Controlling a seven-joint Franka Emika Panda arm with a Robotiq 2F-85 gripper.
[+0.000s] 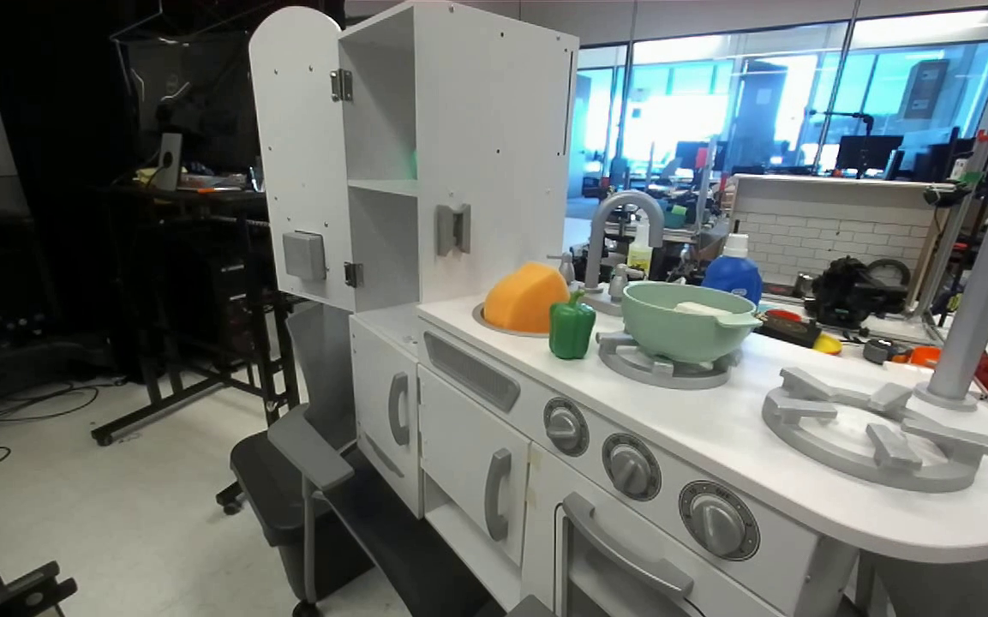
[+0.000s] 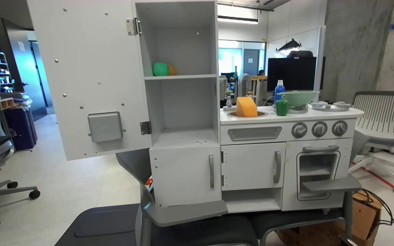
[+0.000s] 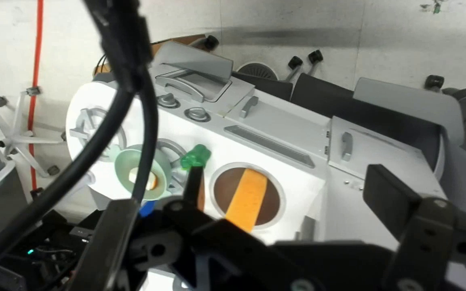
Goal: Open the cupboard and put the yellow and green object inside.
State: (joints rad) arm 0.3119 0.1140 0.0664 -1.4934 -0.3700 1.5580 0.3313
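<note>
The claw (image 3: 283,182) hangs spread; the yellow and green object (image 2: 164,69) sits inside the cupboard (image 2: 190,48)

The wrist view shows the claw's fingers (image 3: 388,198) far apart with nothing caught between them; beyond the gap lie the sink (image 3: 271,198) and the orange block (image 3: 249,198) in it, apparently well apart from the tips.

In an exterior view the white door (image 2: 91,75) stands swung out to the left. On the upper shelf (image 2: 190,77), at the left end and seemingly toward the far corner, the object shows a rounded green part (image 2: 160,69), with a yellow part (image 2: 172,70) just to its right and partly hidden by it. Whether they are one piece or two, and whether either touches the left wall (image 2: 149,51), I cannot tell. The placing looks done.

Expect a light, stiff, probably hollow plastic toy: hard to break, but smooth and round enough to slip or roll if nudged. Should it need shifting, come in from the near side and take the green part across its widest girth with a gentle squeeze. The left wall may crowd a finger there, so a grip slanting down from above seems safer. The green pepper (image 1: 571,330) on the tabletop (image 1: 716,420) to the right should not be mistaken for it.
</note>
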